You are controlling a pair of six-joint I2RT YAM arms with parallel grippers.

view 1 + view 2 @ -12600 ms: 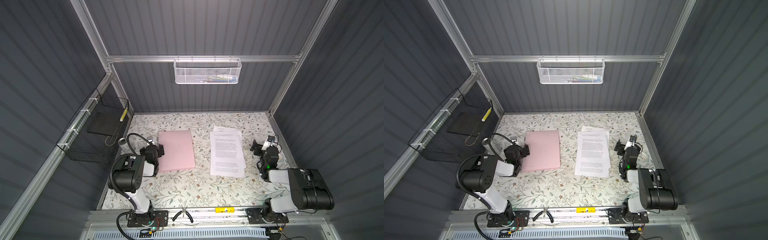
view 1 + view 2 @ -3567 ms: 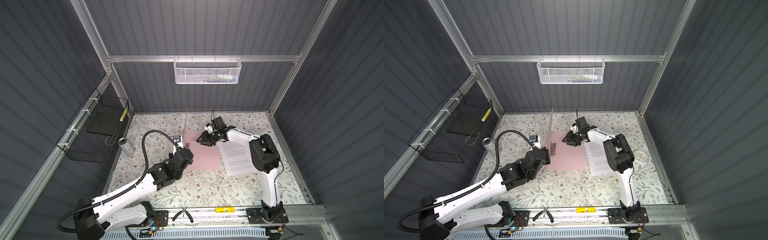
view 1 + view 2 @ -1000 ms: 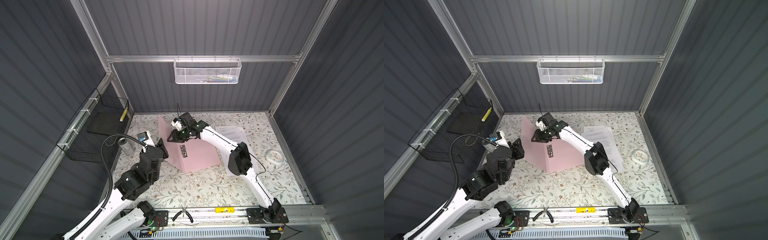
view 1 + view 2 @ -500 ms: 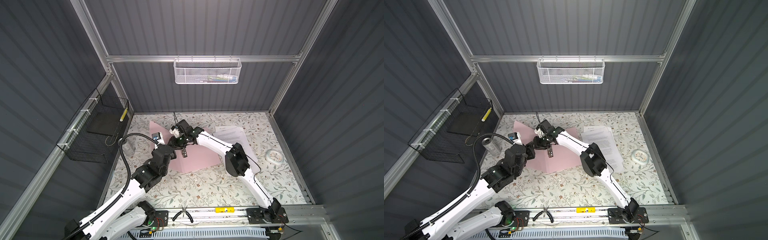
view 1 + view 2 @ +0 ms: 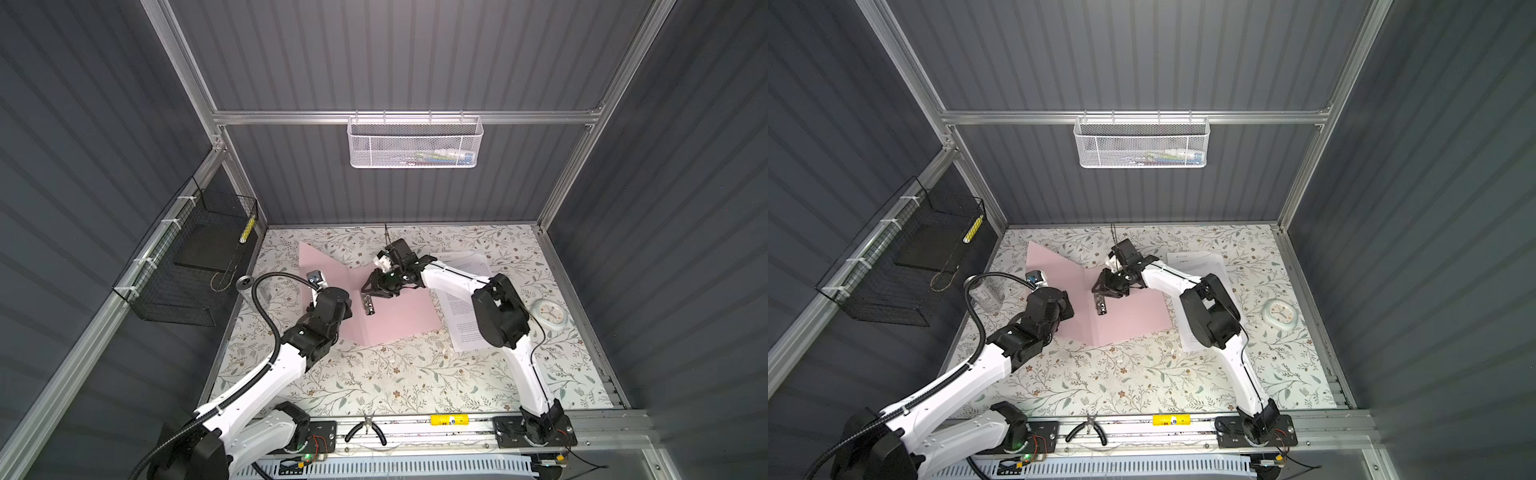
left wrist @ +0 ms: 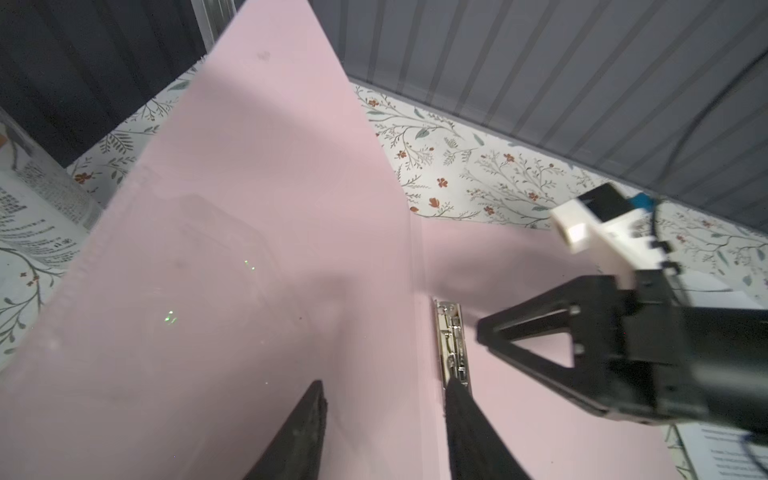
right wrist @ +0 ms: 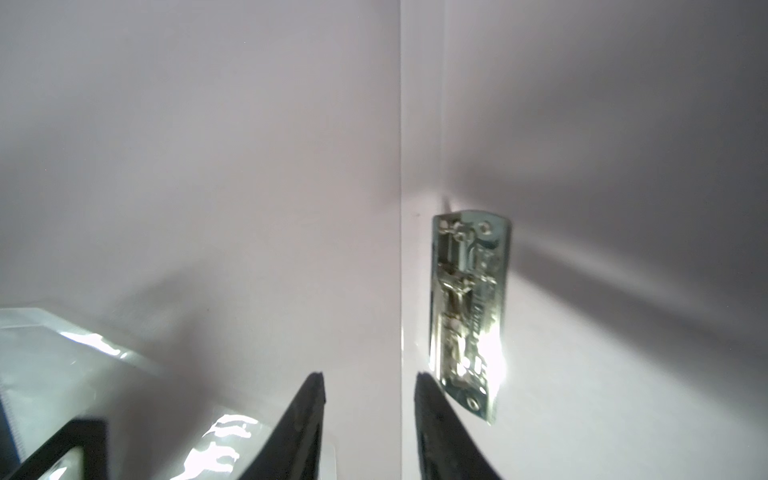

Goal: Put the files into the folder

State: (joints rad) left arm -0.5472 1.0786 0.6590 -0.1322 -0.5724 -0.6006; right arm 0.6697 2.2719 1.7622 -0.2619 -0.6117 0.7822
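**Left gripper (image 6: 385, 381) and right gripper (image 7: 369, 374) open over the spread folder (image 5: 399, 320)**

Nearest us, pliers (image 5: 365, 432) lie on the front rail. Further in, on the flowered table (image 5: 395, 374), the pink folder lies open left of centre. Its right leaf is flat and its left leaf is tilted up, and in both top views the left arm covers that leaf's near corner.

The left gripper's fingers stand apart over the fold. One is in front of the raised leaf and the other is across the near end of the metal clip (image 6: 452, 345). Nothing sits between them, and we cannot tell whether they touch the folder.

The right gripper reaches across from the right above the clip's far end, fingers parted and gripping nothing. A glossy film shows inside the raised leaf, perhaps a clear pocket, but the wrist view blurs it.

Just right of the folder lie the files (image 5: 1196, 261). They are largely hidden under the right arm's forearm and elbow, and their print is too small to read. A white clock (image 5: 549, 312) sits near the right edge. A metal can (image 5: 984, 296) stands left of the folder, partly behind the left arm's cable.

Farthest off, a white mesh basket (image 5: 413, 141) hangs on the back wall, its contents indistinct.
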